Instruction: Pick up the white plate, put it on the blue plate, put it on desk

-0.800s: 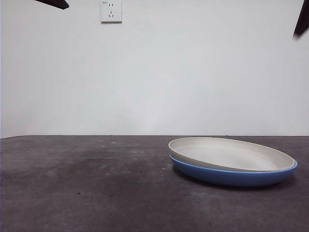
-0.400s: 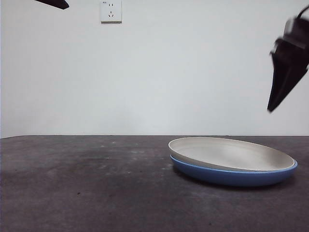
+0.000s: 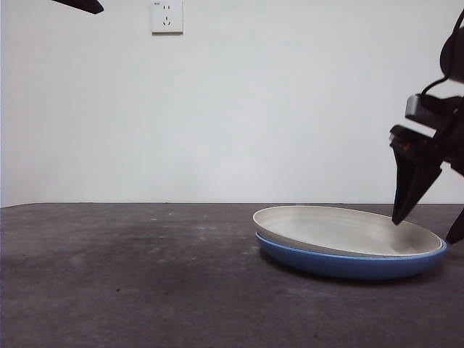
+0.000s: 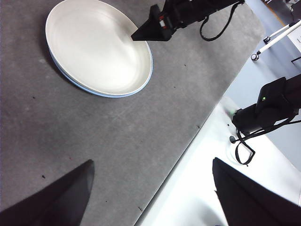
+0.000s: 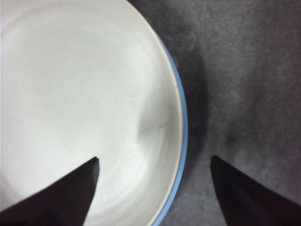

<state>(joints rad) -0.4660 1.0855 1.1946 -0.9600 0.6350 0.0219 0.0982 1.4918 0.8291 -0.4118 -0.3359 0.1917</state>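
The white plate lies nested on the blue plate, right of centre on the desk. My right gripper hangs open just above the plates' right rim. In the right wrist view one jaw is over the white plate and the other over bare desk, with the blue plate's edge between them; the right gripper holds nothing. The left wrist view shows the white plate from high up, with the right gripper at its edge. My left gripper waits open, well away.
A wall socket sits high on the white back wall. The left arm's black tip shows at the top left corner. Beyond the desk's edge lie a pale surface and a black device with cables.
The right gripper has come down from the top right corner to just above the plates' right rim. The plates and left arm have not moved.
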